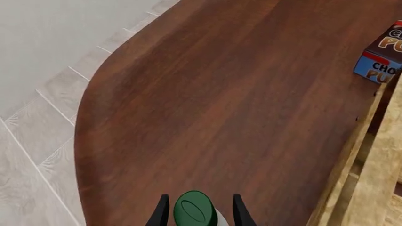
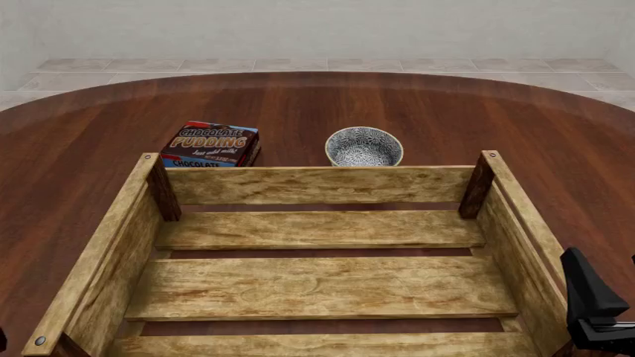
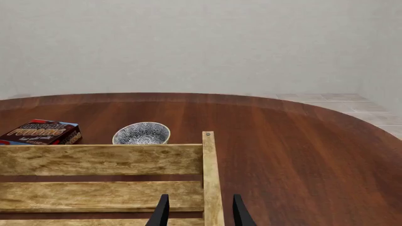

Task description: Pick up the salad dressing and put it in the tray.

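On the left side of the round dark-brown wooden table (image 2: 417, 111), outside the crate, the left gripper (image 1: 197, 213) has its open jaws around the slim whitish salad dressing bottle with a dark green screw cap (image 1: 196, 208). Only the left wrist view shows it: the cap sits between the two black fingers (image 1: 161, 214), with the jaws open around the bottle just below the cap. The bottle stands out over bare table, with the outer face of the crate wall close by. The front view does not show the bottle or this gripper.

Further along, behind the crate's far left corner, lies the dark chocolate pudding box with red and blue edges (image 2: 210, 145), flat on the table and just beside the far wall. To its right, near the middle of that far wall, sits the small speckled black-and-white bowl (image 2: 364, 146), upright and close to the slats.

The large rectangular tray of light wooden slats with darker corner posts (image 2: 317, 186) fills the near middle of the table, and its slatted floor holds nothing.

At the right, the right gripper (image 3: 197, 212) hangs over the crate's right wall, its black fingers (image 3: 238, 212) one on each side of the wall's top rail. Its jaws are released, grasping nothing.
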You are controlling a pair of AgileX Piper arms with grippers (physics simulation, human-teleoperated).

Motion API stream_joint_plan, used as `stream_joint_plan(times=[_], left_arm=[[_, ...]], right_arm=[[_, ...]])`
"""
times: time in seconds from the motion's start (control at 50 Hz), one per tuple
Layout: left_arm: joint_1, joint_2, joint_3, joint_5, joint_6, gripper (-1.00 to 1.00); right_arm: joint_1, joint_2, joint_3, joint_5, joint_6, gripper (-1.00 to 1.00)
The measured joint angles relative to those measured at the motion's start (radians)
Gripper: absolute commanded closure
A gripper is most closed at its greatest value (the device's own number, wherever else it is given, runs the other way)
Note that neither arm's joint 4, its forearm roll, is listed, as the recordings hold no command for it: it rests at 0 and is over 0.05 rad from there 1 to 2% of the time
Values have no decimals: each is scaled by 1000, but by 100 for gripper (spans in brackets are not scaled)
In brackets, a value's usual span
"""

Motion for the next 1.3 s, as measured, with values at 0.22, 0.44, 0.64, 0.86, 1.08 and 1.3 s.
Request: stream_joint_plan(times=[0.22, 0.44, 0.64, 0.86, 1.08, 1.3], left_arm=[[15, 72, 23, -72, -12, -100], [36, 132, 39, -134, -9, -100], [41, 165, 42, -161, -14, 100], [45, 191, 39, -182, -15, 100], [37, 188, 13, -160, -29, 100], [17, 168, -41, -120, -41, 100]], right_arm=[[-1, -2, -2, 4, 0, -100], [-2, -1, -5, 7, -2, -100], [-4, 2, -4, 4, -3, -100], [-5, 3, -2, 3, -3, -100], [-5, 0, -3, 5, -3, -100], [-6, -4, -4, 9, -4, -100]])
